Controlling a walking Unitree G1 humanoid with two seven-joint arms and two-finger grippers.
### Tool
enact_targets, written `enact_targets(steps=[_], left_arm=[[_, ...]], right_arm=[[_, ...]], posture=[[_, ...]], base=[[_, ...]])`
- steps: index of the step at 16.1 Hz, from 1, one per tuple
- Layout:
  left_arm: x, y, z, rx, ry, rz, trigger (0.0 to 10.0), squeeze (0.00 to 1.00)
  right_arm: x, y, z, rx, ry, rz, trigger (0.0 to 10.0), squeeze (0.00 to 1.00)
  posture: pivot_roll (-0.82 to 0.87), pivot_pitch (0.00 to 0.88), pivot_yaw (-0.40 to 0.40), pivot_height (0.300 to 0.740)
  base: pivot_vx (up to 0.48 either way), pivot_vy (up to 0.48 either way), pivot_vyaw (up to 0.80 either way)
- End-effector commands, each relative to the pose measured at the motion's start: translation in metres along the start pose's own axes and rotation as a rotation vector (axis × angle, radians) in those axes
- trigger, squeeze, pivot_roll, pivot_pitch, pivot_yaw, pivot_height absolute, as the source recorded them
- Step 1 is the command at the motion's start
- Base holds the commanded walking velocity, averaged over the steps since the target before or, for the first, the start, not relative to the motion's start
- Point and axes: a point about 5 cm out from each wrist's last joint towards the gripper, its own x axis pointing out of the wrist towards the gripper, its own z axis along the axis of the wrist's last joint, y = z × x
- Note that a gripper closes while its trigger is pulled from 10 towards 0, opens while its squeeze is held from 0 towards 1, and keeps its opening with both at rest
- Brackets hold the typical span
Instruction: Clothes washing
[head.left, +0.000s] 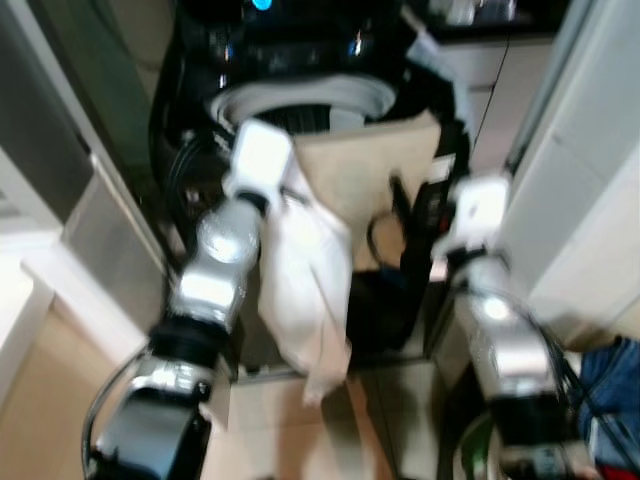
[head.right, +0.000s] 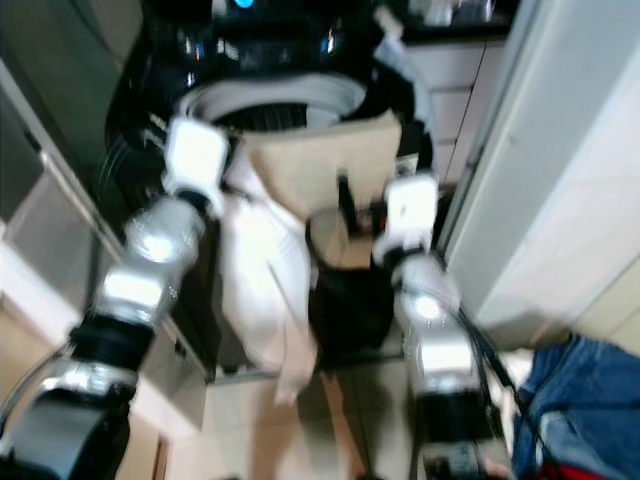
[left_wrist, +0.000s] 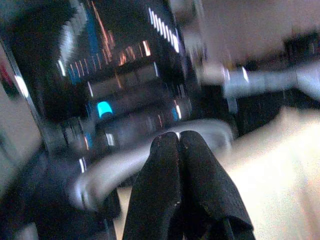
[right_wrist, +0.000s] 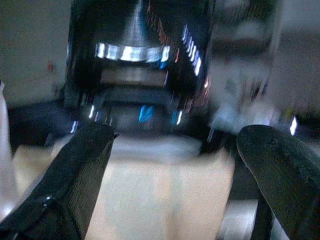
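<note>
The left gripper (left_wrist: 180, 137), clenched, holds a white cloth (head.left: 300, 270) below the washer (head.left: 300, 60) at 12 o'clock. The right gripper (right_wrist: 175, 150) is spread wide, empty. Nothing looks loaded yet.

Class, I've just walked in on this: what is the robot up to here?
It is doing laundry at a top-loading washing machine. The left gripper, shut, holds up a white garment that hangs down in front of the machine. The right gripper is open, beside a tan bag leaning at the drum's rim.
</note>
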Motion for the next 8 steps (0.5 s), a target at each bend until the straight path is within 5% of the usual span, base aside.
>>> enact_targets(steps=[1,5,8], left_arm=[[0.01,0.015,0.036,0.006,-0.145,0.045,10.0,0.0],[0.032,0.039,0.076,0.039,-0.24,0.103,10.0,0.0],[0.053,0.054,0.12,0.097,-0.331,0.107,10.0,0.0]], right_arm=[[0.009,0.0,0.022,-0.007,-0.094,0.002,10.0,0.18],[0.025,0.012,0.061,0.042,-0.212,0.12,10.0,0.18],[0.025,0.017,0.062,0.093,-0.194,0.188,10.0,0.19]], posture=[[-0.19,0.0,0.061,0.74],[-0.18,0.0,0.059,0.74],[-0.17,0.0,0.051,0.74]], base=[[0.469,0.0,0.0],[0.466,0.0,0.0],[0.461,0.0,0.0]])
